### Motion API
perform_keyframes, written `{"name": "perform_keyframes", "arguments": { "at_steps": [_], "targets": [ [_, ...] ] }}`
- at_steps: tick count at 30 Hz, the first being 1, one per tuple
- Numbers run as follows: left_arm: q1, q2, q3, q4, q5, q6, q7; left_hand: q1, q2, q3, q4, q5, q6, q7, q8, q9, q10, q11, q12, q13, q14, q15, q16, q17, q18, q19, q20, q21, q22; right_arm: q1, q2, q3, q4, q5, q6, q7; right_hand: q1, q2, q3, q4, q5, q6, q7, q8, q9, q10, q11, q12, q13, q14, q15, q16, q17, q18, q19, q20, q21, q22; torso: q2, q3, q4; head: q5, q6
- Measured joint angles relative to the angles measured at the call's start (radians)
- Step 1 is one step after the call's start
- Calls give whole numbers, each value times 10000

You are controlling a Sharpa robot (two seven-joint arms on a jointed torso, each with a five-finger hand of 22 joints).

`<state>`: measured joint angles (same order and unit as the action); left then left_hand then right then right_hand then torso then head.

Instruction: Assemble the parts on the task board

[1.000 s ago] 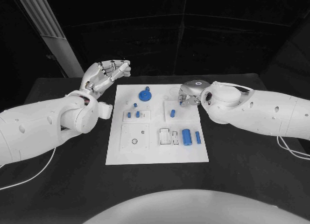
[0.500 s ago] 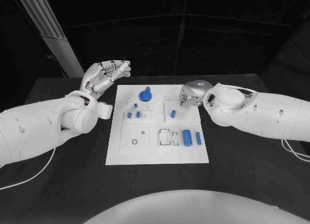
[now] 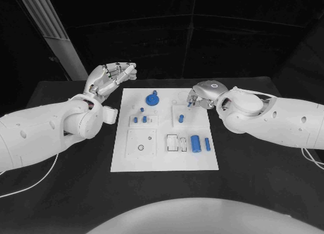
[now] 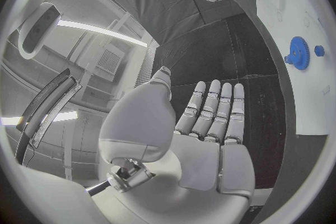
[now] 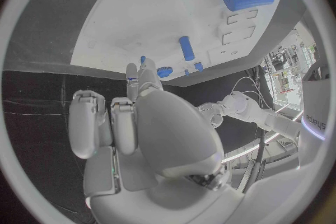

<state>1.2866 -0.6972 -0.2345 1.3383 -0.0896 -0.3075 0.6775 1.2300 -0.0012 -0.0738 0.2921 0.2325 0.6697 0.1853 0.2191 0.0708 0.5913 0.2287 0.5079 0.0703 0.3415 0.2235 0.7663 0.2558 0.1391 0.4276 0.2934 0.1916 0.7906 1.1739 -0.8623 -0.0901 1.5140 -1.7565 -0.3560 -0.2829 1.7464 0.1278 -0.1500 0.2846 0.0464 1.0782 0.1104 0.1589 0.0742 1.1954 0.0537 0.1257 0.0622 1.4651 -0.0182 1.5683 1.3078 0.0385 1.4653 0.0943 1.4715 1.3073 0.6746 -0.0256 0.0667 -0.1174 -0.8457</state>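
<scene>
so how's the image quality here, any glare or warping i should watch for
Head view: the task board is bright against the dark table, its edges straight. Left wrist view: fisheye bends the board's edge, and ceiling lights glare beside the left hand. Right wrist view: the right hand looms large and the board curves.

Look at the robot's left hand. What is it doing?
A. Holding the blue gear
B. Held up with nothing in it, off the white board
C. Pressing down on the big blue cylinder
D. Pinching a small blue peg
B: the left hand is raised beside the task board with its fingers out straight and nothing in them, as the left wrist view shows; the blue gear sits on the board untouched.
</scene>
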Motion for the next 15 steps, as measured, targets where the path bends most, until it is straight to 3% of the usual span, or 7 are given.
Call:
{"name": "perform_keyframes", "arguments": {
  "at_steps": [8,15],
  "targets": [
    [-6,36,0,-88,0,11,0,0,0,0,0,0,0,0,0,0,0,0,0,0,1,0,0,0,0,0,0,0,0,65,-341,9,673,-20,-549,209,-1,-1,-1,-1,-2,31,33,-3,-9,36,36,-39,0,0,0,0,-1,0,0,0,41,0,-7,-6,5,109,-22],
    [-6,120,0,-181,0,21,0,40,40,0,0,37,0,0,39,0,0,0,40,0,0,0,56,-26,0,32,-31,-39,-14,152,-254,23,1242,-21,-893,450,-1,-1,0,0,-3,31,33,-23,-19,72,72,-76,0,0,1,0,-1,0,0,1,77,0,-9,-9,12,270,-47]
  ]
}}
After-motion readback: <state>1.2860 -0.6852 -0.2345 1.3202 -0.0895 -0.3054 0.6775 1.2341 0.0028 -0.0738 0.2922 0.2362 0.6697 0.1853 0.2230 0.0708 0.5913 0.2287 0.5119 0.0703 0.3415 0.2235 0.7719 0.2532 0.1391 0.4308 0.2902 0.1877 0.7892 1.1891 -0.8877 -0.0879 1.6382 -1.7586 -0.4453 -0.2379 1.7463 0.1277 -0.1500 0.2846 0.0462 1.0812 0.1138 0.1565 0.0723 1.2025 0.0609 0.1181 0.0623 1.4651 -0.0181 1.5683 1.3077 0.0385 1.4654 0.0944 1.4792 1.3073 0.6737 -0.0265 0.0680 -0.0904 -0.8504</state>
